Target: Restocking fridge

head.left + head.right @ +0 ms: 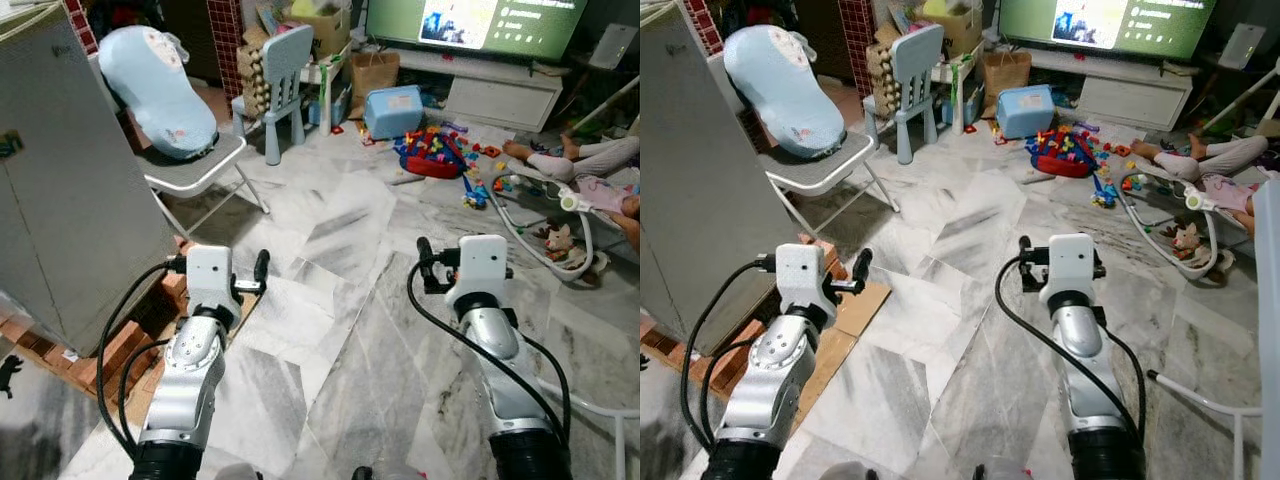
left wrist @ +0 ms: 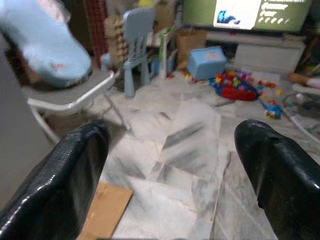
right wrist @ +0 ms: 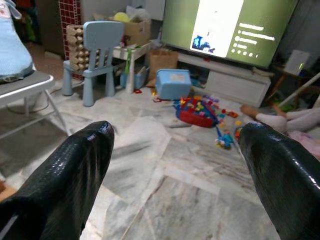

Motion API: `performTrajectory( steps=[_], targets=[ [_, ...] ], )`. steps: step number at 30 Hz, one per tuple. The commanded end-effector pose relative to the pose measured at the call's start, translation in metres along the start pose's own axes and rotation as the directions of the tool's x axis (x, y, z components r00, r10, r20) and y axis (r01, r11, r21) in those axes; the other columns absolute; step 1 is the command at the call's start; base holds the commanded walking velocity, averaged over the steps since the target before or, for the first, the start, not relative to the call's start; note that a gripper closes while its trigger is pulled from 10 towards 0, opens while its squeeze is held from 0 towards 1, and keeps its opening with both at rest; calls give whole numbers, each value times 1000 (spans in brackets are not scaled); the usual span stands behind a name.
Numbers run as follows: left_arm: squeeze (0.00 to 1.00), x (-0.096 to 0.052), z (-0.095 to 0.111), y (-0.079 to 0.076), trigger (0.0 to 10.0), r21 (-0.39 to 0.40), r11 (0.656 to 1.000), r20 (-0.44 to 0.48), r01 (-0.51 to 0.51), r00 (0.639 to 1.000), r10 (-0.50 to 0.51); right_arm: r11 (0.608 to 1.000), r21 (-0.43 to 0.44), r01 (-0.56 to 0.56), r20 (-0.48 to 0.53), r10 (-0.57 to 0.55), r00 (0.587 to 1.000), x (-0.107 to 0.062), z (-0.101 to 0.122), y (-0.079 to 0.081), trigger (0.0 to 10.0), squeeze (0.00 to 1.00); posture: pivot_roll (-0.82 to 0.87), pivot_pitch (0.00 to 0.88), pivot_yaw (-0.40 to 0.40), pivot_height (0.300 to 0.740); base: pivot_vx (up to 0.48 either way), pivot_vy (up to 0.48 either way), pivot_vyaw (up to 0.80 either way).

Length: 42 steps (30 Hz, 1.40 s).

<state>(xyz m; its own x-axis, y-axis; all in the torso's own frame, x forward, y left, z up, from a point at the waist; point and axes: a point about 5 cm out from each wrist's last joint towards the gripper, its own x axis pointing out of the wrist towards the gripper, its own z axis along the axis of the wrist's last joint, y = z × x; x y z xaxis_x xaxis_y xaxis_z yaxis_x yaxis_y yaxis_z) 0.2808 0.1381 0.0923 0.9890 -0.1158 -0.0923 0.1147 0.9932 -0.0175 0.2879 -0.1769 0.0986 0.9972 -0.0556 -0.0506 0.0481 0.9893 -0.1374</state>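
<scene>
While both my jaws are released and hold nothing, the fridge (image 1: 70, 170) stands at my left on bricks (image 1: 105, 355) — near the left gripper (image 1: 262, 266). Turning carelessly, I could strike the chair (image 1: 195, 165) beside it — the right gripper (image 1: 424, 250) hangs over bare floor (image 1: 340, 330).

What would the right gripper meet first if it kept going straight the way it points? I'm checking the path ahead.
Probably nothing soon: the right gripper, open and empty, points over bare marble floor. Farther along lies the pile of colourful toy blocks, though depth is unclear.

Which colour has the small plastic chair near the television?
Pale blue. The chair shows best in the right wrist view.
</scene>
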Motion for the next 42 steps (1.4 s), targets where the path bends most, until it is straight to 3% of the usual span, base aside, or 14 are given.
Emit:
performTrajectory(
  steps=[1, 31, 36, 42],
  targets=[
    [0, -2, 0, -2, 10000, -10, 1000, 5, 8, 1000, -8, 1000, 0, -12, 11, 12, 1000, 3, 4, 0, 10000, 0, -27, 28, 6, 740, 480, 0, 0],
    [0, -1, 1, -6, 10000, -20, 999, 9, 31, 999, -31, 1000, 11, -2, 8, 2, 1000, 4, 4, 1, 10000, 0, -29, 42, 11, 740, 480, 0, 0],
    [0, -1, 0, -9, 10000, -13, 1000, 2, 18, 1000, -18, 1000, 19, 3, -7, -3, 1000, 4, 3, 0, 10000, 0, -30, 41, 11, 740, 0, 0, -683],
    [0, -2, 3, -15, 10000, -51, 995, 29, 89, 996, -87, 1000, 21, -1, -6, 1, 1000, 5, 3, 3, 10000, 0, -32, 42, 8, 740, 196, 0, -800]
  ],
)
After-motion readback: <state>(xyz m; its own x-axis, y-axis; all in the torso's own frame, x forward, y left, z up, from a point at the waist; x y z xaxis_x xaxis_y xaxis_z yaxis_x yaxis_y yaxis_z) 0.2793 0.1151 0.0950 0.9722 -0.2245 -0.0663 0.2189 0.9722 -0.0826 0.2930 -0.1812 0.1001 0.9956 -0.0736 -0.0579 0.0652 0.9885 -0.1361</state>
